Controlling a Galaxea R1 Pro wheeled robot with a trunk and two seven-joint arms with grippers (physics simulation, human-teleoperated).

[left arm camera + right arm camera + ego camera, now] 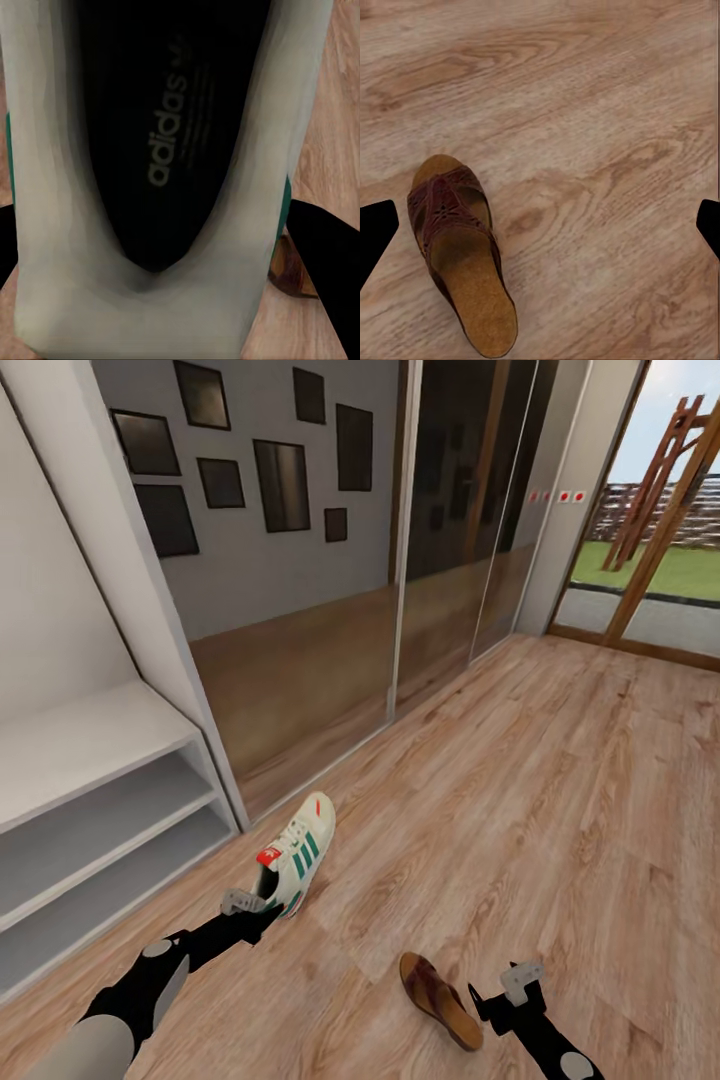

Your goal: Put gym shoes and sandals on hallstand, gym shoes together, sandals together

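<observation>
Holding a gym shoe by its heel end, left tool sits low over the corridor floor; its wrist view looks straight into the shoe's dark insole, black fingers flanking the heel on both sides. Hallstand stands at far left, both shelf levels bare in what shows. One brown sandal lies flat on the floor, between the two arms, just beside the right tool. Right tool spread wide, gripping nothing, sandal lying under it nearer one fingertip.
</observation>
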